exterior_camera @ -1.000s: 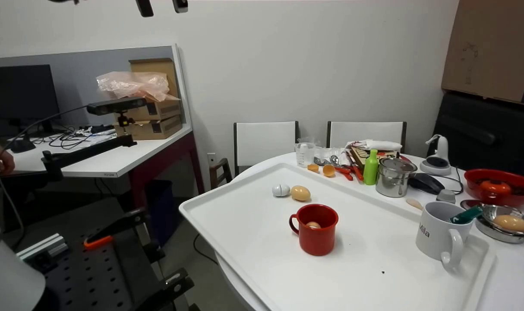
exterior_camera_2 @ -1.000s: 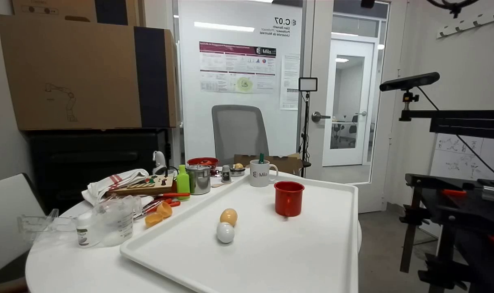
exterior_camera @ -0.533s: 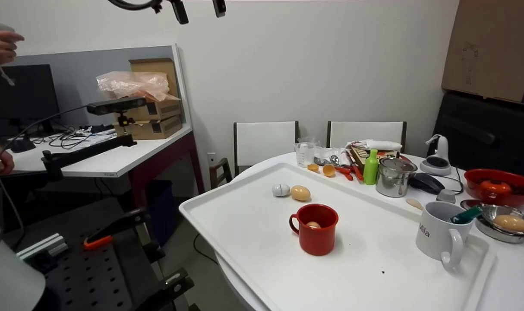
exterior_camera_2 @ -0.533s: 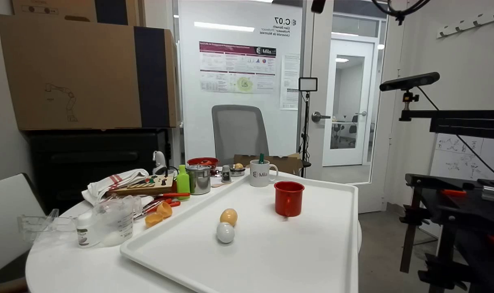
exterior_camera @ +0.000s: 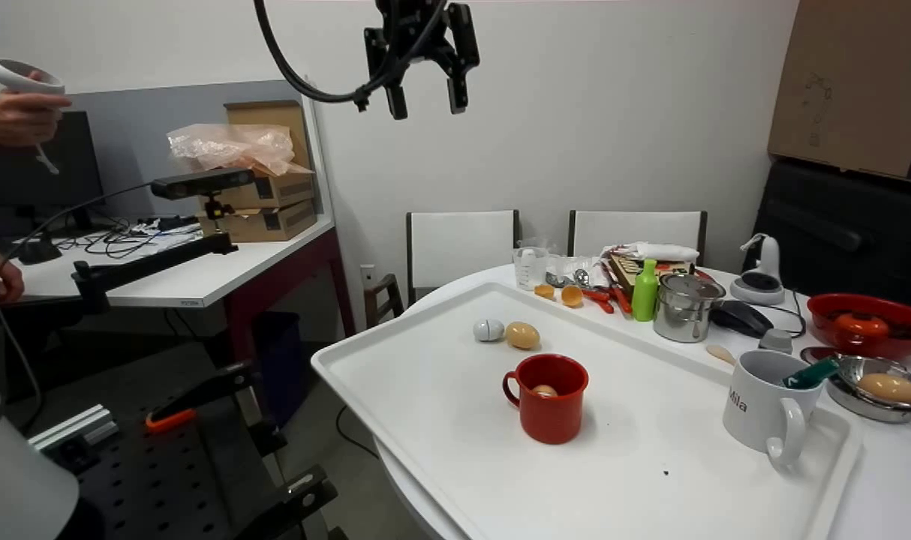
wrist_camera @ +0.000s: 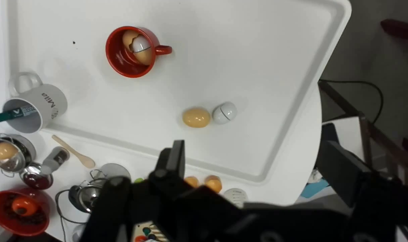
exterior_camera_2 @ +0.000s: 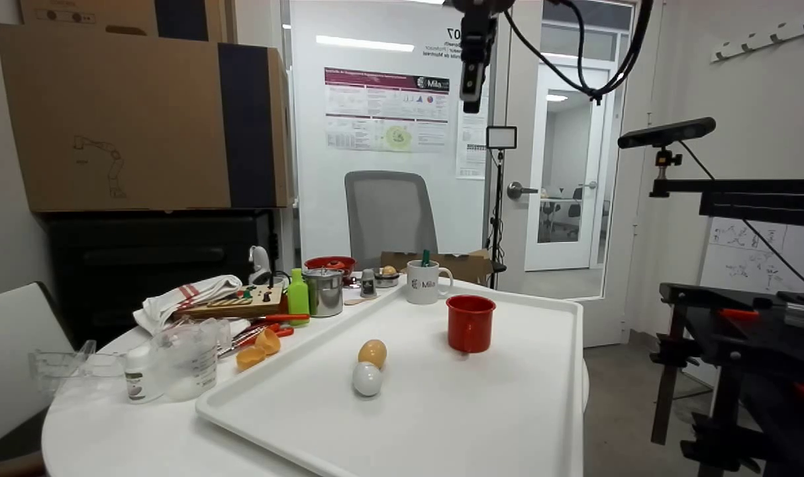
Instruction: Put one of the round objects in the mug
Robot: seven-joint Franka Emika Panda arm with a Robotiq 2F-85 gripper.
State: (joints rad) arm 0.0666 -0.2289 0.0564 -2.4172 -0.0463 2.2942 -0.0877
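Red and round-mouthed, the mug (exterior_camera: 551, 412) is standing upright on the tray (exterior_camera: 433, 375) in an exterior view. High above, the fingers (exterior_camera: 458, 94) are hanging spread apart, gripping nothing. Beyond the mug the tan egg (exterior_camera: 523, 335), which I am taking for the task's thing, is lying well below the fingers and towards picture right.

In an exterior view the tray is resting on the table (exterior_camera_2: 97, 430), and the white egg (exterior_camera_2: 367, 379) is sitting just beside the tan egg, nearer the camera. The fingers are hovering above the mug's line, the tan egg lying below them and towards picture left.

In the wrist view the tan egg is lying ahead of the fingers, off their midline towards picture left. Its long axis is running roughly along the direction in which they would be closing, and the white egg is crowding one end. So the coming grasp is probably calling for a wrist turn, to pinch across the tan egg's width. The mug is already holding tan and white egg-like pieces (wrist_camera: 141, 45).
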